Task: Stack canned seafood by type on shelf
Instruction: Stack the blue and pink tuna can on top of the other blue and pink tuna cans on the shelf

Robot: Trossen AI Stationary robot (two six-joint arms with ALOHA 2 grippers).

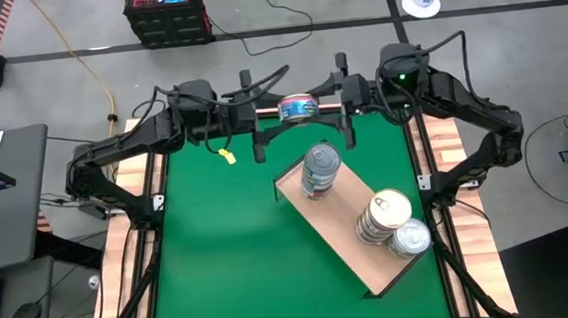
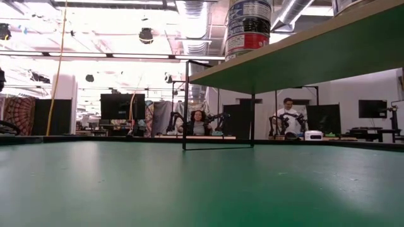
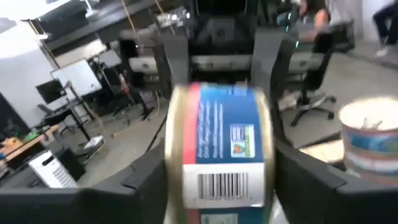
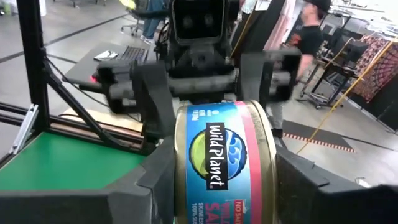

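While both arms meet at the table's far edge, the left gripper (image 1: 264,115) and right gripper (image 1: 336,107) both clasp one blue-labelled can (image 1: 297,107), apparently mid-handover.

Blue can (image 4: 224,165) label — "Wild Planet" — legible.

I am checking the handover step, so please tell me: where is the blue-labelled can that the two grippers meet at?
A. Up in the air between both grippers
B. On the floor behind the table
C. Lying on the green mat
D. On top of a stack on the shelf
A: the blue-labelled can sits between the left gripper and the right gripper, at the mat's far edge, off the shelf.
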